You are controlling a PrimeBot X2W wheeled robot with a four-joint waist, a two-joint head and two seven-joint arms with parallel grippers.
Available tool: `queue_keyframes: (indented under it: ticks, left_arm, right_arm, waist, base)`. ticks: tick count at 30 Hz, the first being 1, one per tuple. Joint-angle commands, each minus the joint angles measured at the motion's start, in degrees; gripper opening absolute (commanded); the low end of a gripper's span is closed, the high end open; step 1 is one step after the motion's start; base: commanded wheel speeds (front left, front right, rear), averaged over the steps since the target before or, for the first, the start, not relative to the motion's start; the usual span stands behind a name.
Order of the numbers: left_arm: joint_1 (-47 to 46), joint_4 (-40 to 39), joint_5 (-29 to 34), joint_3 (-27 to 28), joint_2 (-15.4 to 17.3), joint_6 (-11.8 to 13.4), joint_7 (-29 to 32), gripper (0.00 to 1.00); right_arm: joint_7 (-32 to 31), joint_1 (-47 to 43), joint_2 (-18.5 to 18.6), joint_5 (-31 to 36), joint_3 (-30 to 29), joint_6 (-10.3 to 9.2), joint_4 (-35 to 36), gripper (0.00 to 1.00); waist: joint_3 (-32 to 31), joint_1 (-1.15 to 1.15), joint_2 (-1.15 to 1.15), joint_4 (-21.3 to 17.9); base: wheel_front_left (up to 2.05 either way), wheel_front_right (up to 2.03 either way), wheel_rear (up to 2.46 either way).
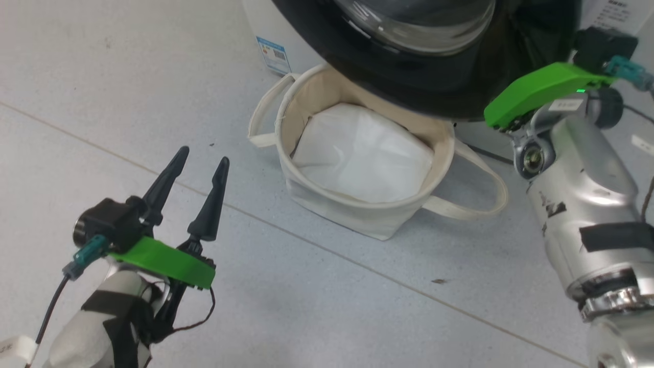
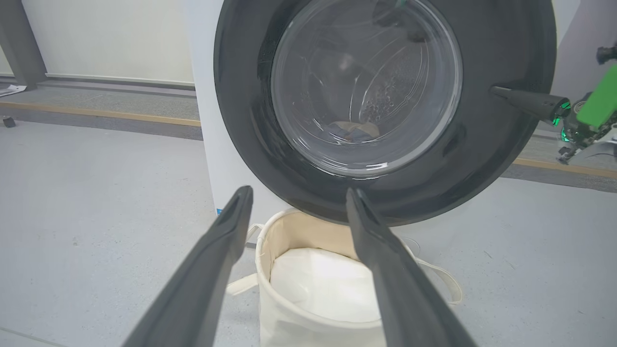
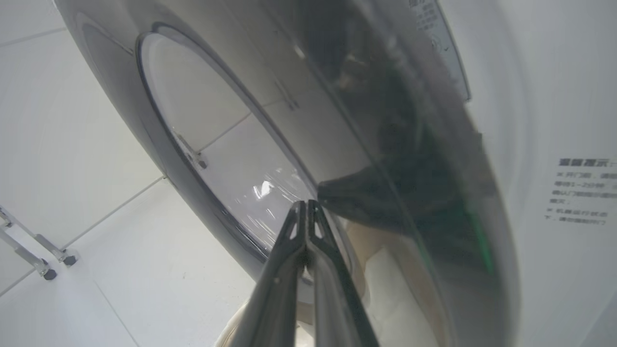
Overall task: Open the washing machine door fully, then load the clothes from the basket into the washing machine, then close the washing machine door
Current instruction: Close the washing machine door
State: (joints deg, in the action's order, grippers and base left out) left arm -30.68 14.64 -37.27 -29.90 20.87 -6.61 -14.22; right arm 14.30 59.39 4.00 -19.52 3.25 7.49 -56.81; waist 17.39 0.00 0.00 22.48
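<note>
Glass bulged clear at the centre of the washing machine door (image 2: 241,96), ringed by a wide glossy black rim. The door hung just above and behind the basket (image 1: 352,212), its lower edge overlapping the tub's back rim, its round face turned outward over the basket. Blue and cream clothes (image 2: 354,131) showed through the glass, inside the washing machine (image 2: 205,120). A white liner pad (image 1: 363,158) lay in the basket. Left of the basket, the left gripper (image 1: 204,155) had its fingers spread apart, pointing toward the door. Above the basket's right handle, the right gripper (image 3: 304,205), fingers pressed together, touched the door's rim.
</note>
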Motion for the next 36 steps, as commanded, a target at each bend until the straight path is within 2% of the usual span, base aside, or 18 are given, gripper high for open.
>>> queue_keyframes:
  ticks: [1,13,21,30,31,32,36]
  left_arm:
    - [-2.7,-1.7,0.6,2.7,1.7,-0.3,-0.8,1.0]
    - [-3.7,-2.8,1.1,4.1,-0.1,-0.7,-0.8,1.0]
    - [-4.4,-3.6,1.4,5.0,-0.5,-0.8,-0.8,1.0]
    - [-4.8,-3.7,1.2,5.5,-0.4,-0.9,-0.8,1.0]
    - [-4.9,-3.5,1.1,5.5,-0.4,-0.9,-0.8,1.0]
    - [-4.9,-3.4,1.0,5.6,-0.3,-0.9,-0.8,1.0]
    - [-5.2,-1.7,1.0,5.6,0.7,-0.9,-0.8,1.0]
  right_arm:
    - [0.7,2.9,-1.1,0.9,-0.4,0.0,1.1,0.0]
    - [0.7,11.5,-1.1,11.3,-11.5,0.0,-2.4,0.0]
    - [0.7,15.6,-1.1,16.5,-16.6,0.0,-2.8,0.0]
    - [0.7,16.1,-1.1,19.3,-18.5,0.0,-2.9,0.02]
    - [0.7,15.7,-1.1,19.3,-18.6,0.0,-2.6,0.95]
    - [0.7,15.1,-1.1,19.2,-18.3,0.0,-2.5,1.0]
    - [0.7,12.2,-1.1,16.9,-15.1,0.0,-2.2,1.0]
  waist:
    - [1.1,0.0,0.0,0.2]
    - [6.5,0.0,0.0,1.4]
    - [9.3,0.0,0.0,1.7]
    - [9.5,0.0,0.0,0.9]
    - [9.3,0.0,0.0,0.8]
    - [8.9,0.0,0.0,0.6]
    - [7.0,0.0,0.0,-0.5]
  base:
    - [0.0,0.0,0.0]
    - [0.0,0.0,0.0]
    - [0.0,0.0,0.0]
    - [0.0,0.0,0.0]
    - [0.0,0.0,0.0]
    - [0.0,0.0,0.0]
    - [0.0,0.0,0.0]
